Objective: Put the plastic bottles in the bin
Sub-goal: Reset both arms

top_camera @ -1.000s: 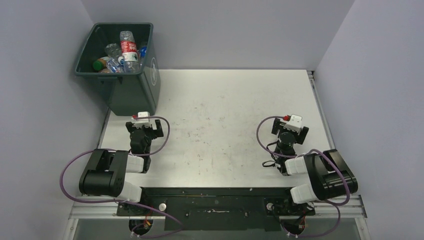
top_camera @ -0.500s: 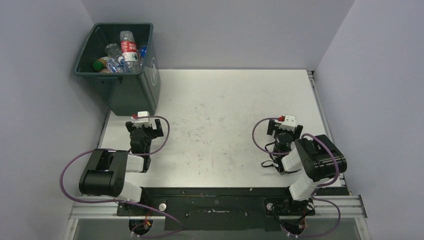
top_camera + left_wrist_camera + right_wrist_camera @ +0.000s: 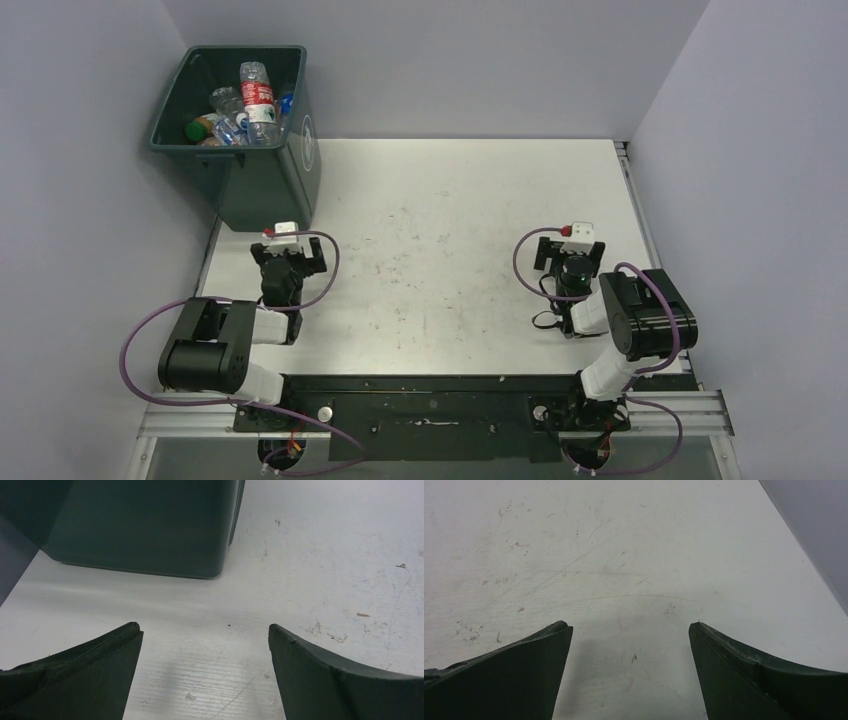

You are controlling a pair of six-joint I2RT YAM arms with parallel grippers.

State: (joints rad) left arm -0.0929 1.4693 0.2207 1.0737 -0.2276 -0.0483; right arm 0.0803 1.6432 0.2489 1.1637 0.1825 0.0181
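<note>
- The bin (image 3: 262,160) stands at the far left corner of the table (image 3: 450,190), close to the left wall. It is dark green-grey, with a thick rim and a round white sticker on its right side.
- The plastic bottles (image 3: 240,118) lie inside the bin, in a heap. One clear bottle with a red label (image 3: 259,100) stands higher than the others. Beside it there are clear bottles with blue parts, and a green cap at the left.
- The left gripper (image 3: 202,626) is just in front of the bin, low over the table. Its two dark fingers are spread wide, and only the white surface shows between them. The lower corner of the bin is ahead of it, near but not touching.
- The right gripper (image 3: 630,625) is on the right side of the table, well apart from the bin. Its fingers are also spread wide with nothing between them, above the scratched white surface.
</note>
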